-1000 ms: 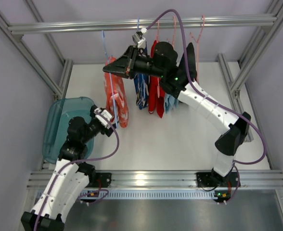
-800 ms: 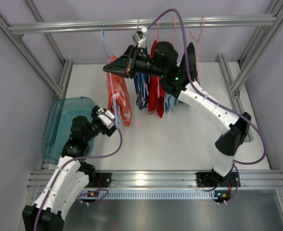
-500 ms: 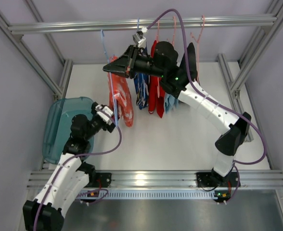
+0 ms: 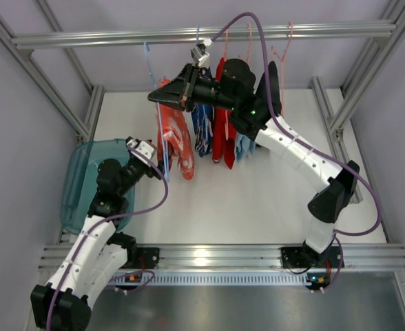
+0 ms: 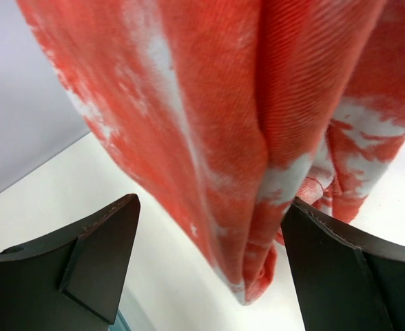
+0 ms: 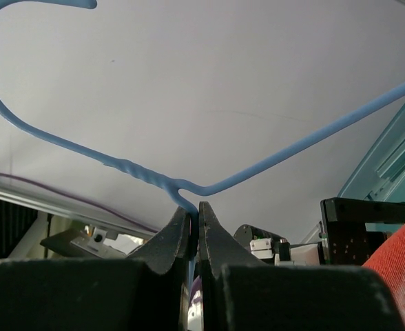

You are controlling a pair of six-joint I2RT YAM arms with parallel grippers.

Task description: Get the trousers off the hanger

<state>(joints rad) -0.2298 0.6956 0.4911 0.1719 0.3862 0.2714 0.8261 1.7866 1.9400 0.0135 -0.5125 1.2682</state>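
Note:
The orange-red mottled trousers [image 4: 178, 141] hang on the thin light-blue hanger [image 4: 156, 89], whose hook is off the top rail. My right gripper [image 4: 154, 98] is shut on the hanger's wire just below the twisted neck, as the right wrist view shows [image 6: 194, 222]; the hanger's shoulder [image 6: 292, 148] runs off to the right there. My left gripper [image 4: 147, 155] is beside the trousers' lower left edge. In the left wrist view its fingers [image 5: 99, 255] stand wide open, with the trousers' lower leg [image 5: 223, 124] hanging between and above them, not pinched.
A blue-and-white garment [image 4: 202, 131] and a plain red one [image 4: 221, 134] hang just right of the trousers, with pink hangers [image 4: 283, 52] further along the rail [image 4: 120, 38]. A teal bin [image 4: 85, 176] lies at the left, beside my left arm.
My left gripper has moved up and back along the trousers' left side. The trousers' lower end has swung a little to the right. My right gripper has kept its hold on the hanger.

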